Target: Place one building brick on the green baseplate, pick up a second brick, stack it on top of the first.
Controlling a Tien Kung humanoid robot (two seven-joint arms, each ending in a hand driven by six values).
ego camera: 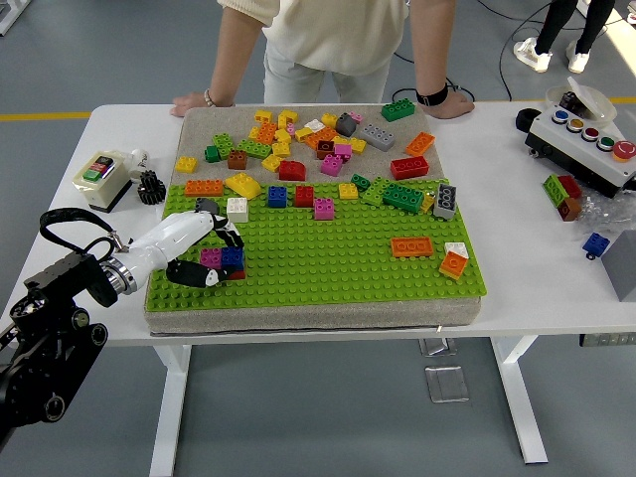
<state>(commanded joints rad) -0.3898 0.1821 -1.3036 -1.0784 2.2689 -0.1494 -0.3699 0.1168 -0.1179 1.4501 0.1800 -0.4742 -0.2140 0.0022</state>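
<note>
The green baseplate (328,248) covers the front of a grey mat. At its left front corner stands a small cluster: a magenta brick (211,257) and a blue brick (235,256) on top of a red brick (238,273). My left hand (207,253), white with black fingertips, reaches in from the left. Its fingers curl over the cluster's far side and its thumb lies along the near side, closed on the magenta and blue bricks. Other bricks sit on the plate: an orange one (412,245), a pink one (325,208) and a white one (238,209).
Several loose bricks (318,139) lie on the grey mat behind the plate. A person stands at the far side with a hand (191,102) and the other hand (447,105) resting on the table. A small button box (100,177) sits at left, a control box (586,144) at right.
</note>
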